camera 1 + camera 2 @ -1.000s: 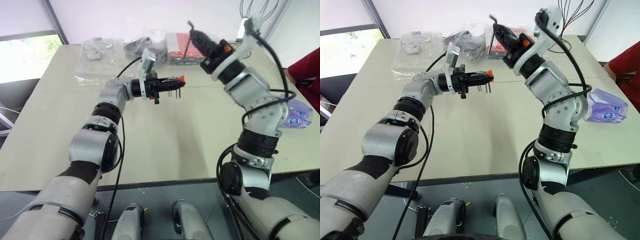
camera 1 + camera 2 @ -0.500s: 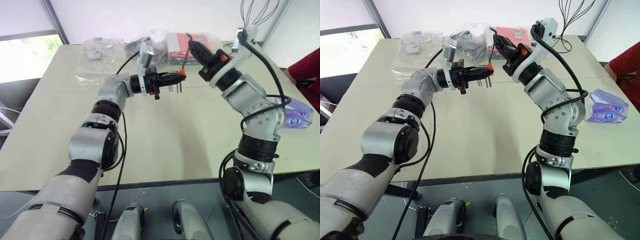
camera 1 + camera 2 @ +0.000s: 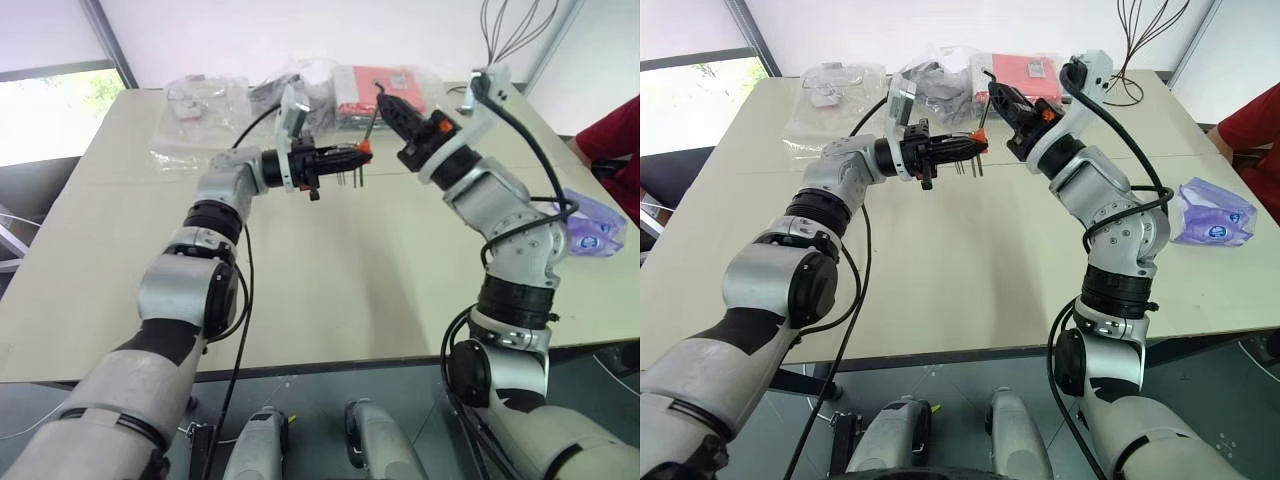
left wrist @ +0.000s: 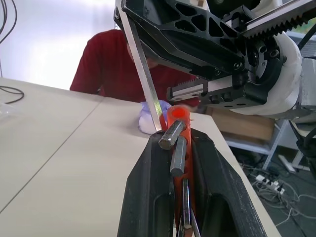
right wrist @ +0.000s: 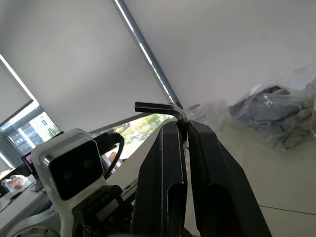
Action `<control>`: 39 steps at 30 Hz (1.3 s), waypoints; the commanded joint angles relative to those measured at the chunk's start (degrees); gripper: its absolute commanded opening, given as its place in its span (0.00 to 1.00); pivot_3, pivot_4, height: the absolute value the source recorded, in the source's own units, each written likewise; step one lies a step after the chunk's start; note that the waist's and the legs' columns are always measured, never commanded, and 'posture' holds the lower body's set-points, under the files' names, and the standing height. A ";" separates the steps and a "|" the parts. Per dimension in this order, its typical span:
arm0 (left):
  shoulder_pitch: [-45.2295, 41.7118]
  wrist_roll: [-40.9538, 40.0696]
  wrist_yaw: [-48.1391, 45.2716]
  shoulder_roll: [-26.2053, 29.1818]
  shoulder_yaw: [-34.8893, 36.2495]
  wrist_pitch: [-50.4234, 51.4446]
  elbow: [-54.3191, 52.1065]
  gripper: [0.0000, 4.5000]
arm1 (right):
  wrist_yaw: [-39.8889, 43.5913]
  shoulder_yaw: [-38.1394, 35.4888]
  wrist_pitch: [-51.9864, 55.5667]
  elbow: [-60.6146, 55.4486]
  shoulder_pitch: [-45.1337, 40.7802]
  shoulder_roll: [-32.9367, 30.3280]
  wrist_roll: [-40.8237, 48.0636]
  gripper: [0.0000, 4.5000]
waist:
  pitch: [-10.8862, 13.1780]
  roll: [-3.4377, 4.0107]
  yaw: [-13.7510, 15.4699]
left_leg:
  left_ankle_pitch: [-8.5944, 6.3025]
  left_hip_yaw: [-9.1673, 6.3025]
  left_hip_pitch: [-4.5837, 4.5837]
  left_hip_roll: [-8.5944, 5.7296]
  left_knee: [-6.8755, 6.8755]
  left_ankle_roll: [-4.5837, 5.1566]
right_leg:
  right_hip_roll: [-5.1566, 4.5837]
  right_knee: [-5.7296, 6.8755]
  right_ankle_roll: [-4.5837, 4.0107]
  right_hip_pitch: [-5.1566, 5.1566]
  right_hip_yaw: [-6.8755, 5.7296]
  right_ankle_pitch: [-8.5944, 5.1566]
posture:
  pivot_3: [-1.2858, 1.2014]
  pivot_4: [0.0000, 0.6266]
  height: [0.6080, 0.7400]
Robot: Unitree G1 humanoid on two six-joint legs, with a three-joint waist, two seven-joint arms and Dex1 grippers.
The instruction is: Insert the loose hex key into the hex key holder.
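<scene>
Orange holder [image 3: 362, 154] sits clamped in your left gripper [image 3: 345, 159]; right gripper [image 3: 385, 95], at two o'clock, pinches the key [image 3: 372, 122], tip seemingly touching it.

**A:** what's the bot's build like?

**B:** silver-grey arm shells with black joint rings, and loose black cables looping along both arms. Left hand [image 3: 345, 160] and right hand [image 3: 388, 88] each have two black fingers, with a white camera block by each wrist and an orange patch at the right wrist.
</scene>
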 commanded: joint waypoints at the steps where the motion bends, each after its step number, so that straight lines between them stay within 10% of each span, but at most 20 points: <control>1: 0.07 1.60 -1.54 0.17 -1.40 -1.75 -1.35 0.00 | -0.11 -0.56 -1.76 -1.29 -1.80 -0.74 1.49 0.03 | 0.00 0.00 0.01 | 0.00 0.00 0.00 0.00 0.00 0.00 | 0.00 0.00 0.00 0.00 0.00 0.00 | 0.52 0.24 1.00; 39: -0.44 2.01 0.86 -0.20 -0.45 -3.50 -1.01 0.00 | -1.04 0.47 -1.20 -3.27 2.39 -2.39 5.21 0.03 | 0.00 0.00 0.06 | 0.00 0.01 0.00 0.00 0.02 0.00 | 0.00 0.02 0.00 0.00 0.00 0.00 | 0.52 0.24 1.00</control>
